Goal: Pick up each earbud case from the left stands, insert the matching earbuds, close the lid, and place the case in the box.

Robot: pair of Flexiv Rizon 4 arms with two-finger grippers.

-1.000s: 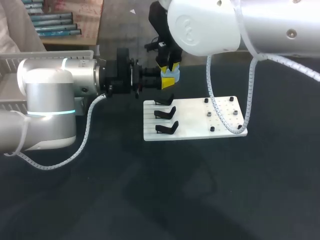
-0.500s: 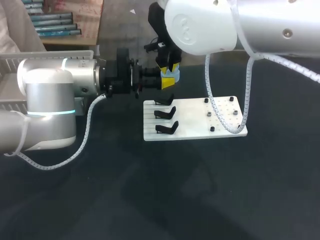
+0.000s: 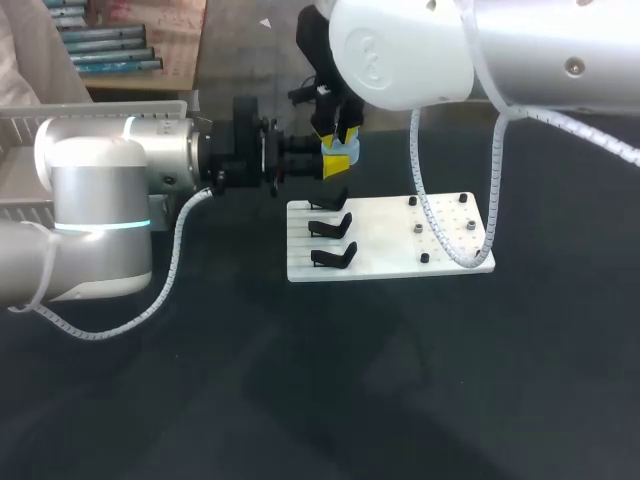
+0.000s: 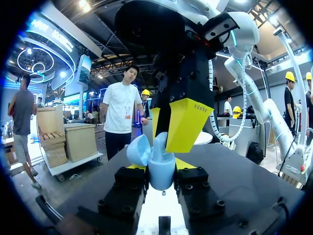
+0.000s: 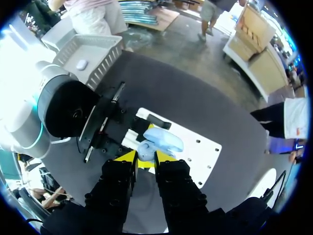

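Dark table (image 3: 300,380). Left gripper (image 3: 322,166) clamped on the pale blue earbud case (image 4: 161,172), lid open, held in the air near the far left corner of the white stand board (image 3: 400,240). Right gripper (image 3: 338,135) points down just over the case; its grip cannot be told.

The head camera sits high behind the robot and looks down on the dark table (image 3: 400,400) from afar. The left wrist camera sits behind the left gripper (image 4: 160,167), facing level across the table, very close. The right wrist camera looks steeply down past the right gripper (image 5: 143,159). All three share the pale blue earbud case (image 5: 164,140).
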